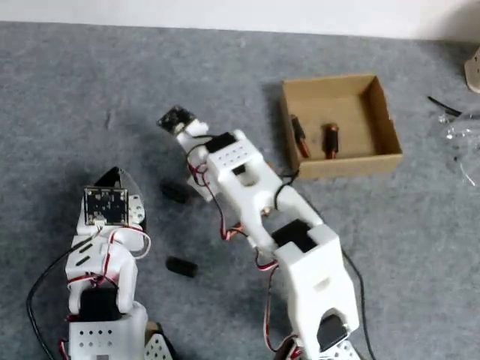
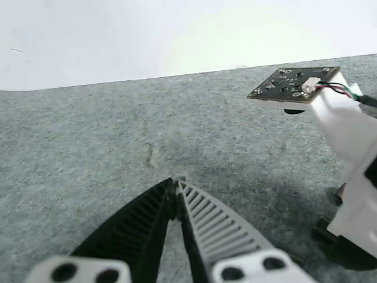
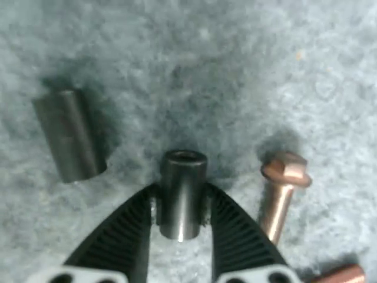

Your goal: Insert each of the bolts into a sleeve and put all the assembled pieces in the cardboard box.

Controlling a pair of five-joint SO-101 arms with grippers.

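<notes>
1. The right tool [image 3: 181, 193] has its jaws narrowed onto a dark metal sleeve [image 3: 184, 177]. It grips the sleeve by its sides, and the open bore faces up toward the wrist camera. I cannot tell whether the sleeve rests on the grey table [image 1: 390, 247] or is lifted off it.
2. A copper-coloured bolt [image 3: 281, 187] lies on the table just beside the held sleeve. The end of a second copper piece [image 3: 337, 275] pokes in near it and is probably another bolt.
3. A second sleeve [image 3: 70, 141] lies loose on the other side of the tool, apart from it.
4. The left tool [image 2: 176, 186] is pinched closed on nothing. It hangs over bare table, well apart from the parts.
5. The cardboard box [image 1: 341, 166] sits beyond the right arm. Two assembled pieces [image 1: 330, 141] lie side by side inside it.
6. One more loose sleeve [image 1: 181, 265] lies between the two arms.
7. This looks like the start of a third assembly, with the sleeve grasped and no bolt in it yet.
8. The next move calls for holding the bore exposed and steady. The left tool would need to open, take the nearby bolt by its head end, and line the shank up squarely with the bore.
</notes>
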